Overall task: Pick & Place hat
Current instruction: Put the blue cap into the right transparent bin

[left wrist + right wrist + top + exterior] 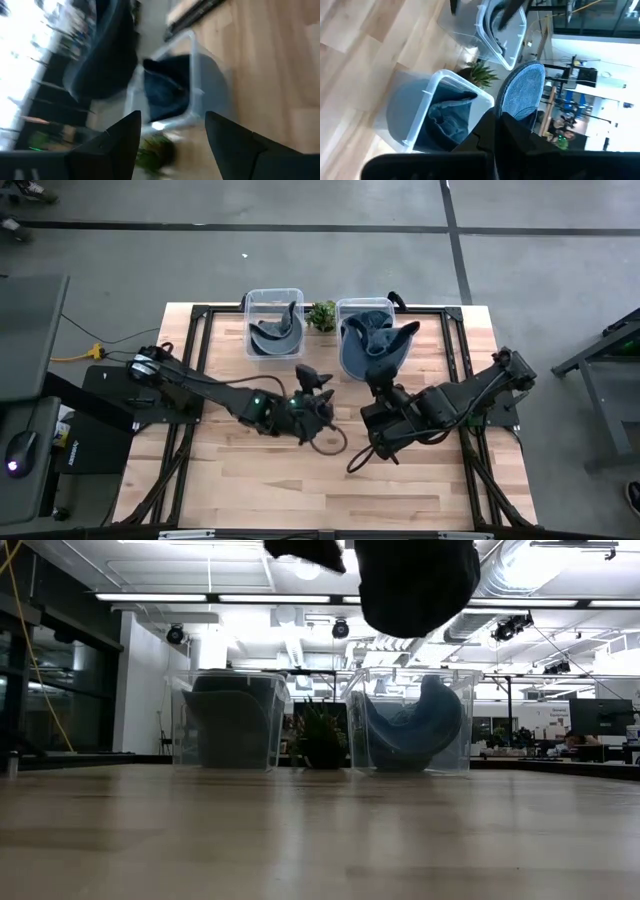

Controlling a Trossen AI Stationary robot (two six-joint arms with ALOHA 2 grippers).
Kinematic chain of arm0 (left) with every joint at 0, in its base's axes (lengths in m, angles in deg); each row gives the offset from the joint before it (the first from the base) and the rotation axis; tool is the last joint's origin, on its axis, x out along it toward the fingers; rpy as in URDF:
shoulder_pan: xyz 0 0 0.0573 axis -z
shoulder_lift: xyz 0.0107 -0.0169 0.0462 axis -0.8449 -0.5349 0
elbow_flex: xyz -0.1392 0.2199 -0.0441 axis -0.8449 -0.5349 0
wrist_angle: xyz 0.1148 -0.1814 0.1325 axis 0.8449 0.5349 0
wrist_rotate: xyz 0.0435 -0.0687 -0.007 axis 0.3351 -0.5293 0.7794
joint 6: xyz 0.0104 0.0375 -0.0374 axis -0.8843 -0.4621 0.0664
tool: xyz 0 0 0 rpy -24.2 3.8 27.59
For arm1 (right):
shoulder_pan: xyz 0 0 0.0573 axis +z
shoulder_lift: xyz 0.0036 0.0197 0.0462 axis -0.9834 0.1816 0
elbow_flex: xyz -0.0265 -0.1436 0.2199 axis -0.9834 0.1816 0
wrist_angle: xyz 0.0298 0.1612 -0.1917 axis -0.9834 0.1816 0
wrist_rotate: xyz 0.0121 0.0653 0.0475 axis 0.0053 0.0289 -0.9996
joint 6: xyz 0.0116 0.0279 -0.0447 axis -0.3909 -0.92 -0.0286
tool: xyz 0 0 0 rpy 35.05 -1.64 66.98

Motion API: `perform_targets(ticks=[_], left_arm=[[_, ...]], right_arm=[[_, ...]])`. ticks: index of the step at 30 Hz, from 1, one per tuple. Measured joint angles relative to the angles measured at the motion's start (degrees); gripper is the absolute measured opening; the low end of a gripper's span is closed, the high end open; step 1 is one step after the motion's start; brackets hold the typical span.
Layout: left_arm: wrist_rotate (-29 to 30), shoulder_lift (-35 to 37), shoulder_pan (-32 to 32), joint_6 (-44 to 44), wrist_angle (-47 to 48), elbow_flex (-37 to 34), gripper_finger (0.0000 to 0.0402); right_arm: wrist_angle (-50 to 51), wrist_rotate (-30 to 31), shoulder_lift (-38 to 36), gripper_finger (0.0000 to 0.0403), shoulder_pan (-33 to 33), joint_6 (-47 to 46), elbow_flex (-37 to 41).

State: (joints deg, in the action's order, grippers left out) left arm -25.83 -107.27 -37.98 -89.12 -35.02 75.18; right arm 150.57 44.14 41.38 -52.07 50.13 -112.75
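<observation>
My right pincer [380,388] was clamped tight on the brim of a blue hat [520,92], holding it up over the rim of the right bin [365,305], at the far side of the surface [250,480]. In my right wrist view the brim stood out past the closed fingertips, its underside showing a fine weave. My left pincer [318,378] stood released, its fingers [117,137] spread apart and holding nothing, hovering near the middle of the surface just in front of the left bin [274,298].

I judged the hat light and soft in the crown, with a brim stiff enough to keep its curve when pinched at one edge. The cloth looked grippy rather than slick, and not fragile. The brim edge seemed the best place to hold, since the crown would just fold and sag.

The right bin, clear plastic, already held crumpled blue fabric [447,117], most likely more of this hat or another one; I could not tell which. The left bin held a dark hat [275,335] lying curled against its wall. A small green plant [322,315] stood between the two bins.
</observation>
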Motion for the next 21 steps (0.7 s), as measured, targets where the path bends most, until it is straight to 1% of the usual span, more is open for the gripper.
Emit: perform_targets(ticks=[3, 5, 7, 8, 11, 14, 16, 17, 19, 20, 21], left_arm=[[-6.38, 2.09, -2.44, 10.79, 8.17, -0.25, 0.0216], [-10.66, 3.16, -4.92, 14.71, 8.79, -1.65, 0.0216], [-15.29, 4.51, -7.03, 16.2, 8.36, -4.06, 0.0216], [-17.22, 5.26, -8.07, 16.48, 7.29, -5.39, 0.0216], [-23.6, 5.94, -11.1, 16.5, -0.07, -9.35, 0.0216], [-29.61, 7.44, -13.45, 16.24, -4.33, -13.89, 0.0216], [-33.06, 7.88, -14.84, 16.31, -11.49, -15.79, 0.0216], [-34.45, 8.17, -15.33, 16.44, -12.95, -17.05, 0.0216], [-36.87, 9.65, -16.02, 16.46, -13.58, -19.64, 0.0216], [-37.99, 10.14, -16.16, 16.47, -15.07, -20.25, 0.0216], [-38.9, 10.38, -16.41, 16.47, -18.48, -20.63, 0.0216]], right_arm=[[-0.02, 1.51, -0.15, 0.0005, -0.16, 0.11, 3.1], [-0.1, 1.93, -0.09, 0.0005, -0.45, 0.09, 6.85], [-0.59, 3.2, -0.04, 0.0005, -0.54, 0.24, 11.41], [-0.94, 4.77, -0.04, 0.0005, -0.68, 0.24, 13.6], [-1.83, 8.67, -0.29, 0.0005, -1.24, -0.15, 19.65], [-5.07, 8.79, -2.0, 0.0005, -2.3, 0.17, 25.09], [-8.13, 8.94, -4.08, 0.0005, -3.12, 0.78, 28.46], [-9.97, 8.83, -5.3, 0.0005, -3.45, 1.76, 30.16], [-15.34, 8.75, -8.55, 0.0005, -3.99, 4.93, 33.72], [-18.59, 8.38, -10.37, 0.0005, -4.23, 7.2, 35.55], [-22.45, 7.64, -12.48, 0.0005, -4.49, 9.98, 37.43]])
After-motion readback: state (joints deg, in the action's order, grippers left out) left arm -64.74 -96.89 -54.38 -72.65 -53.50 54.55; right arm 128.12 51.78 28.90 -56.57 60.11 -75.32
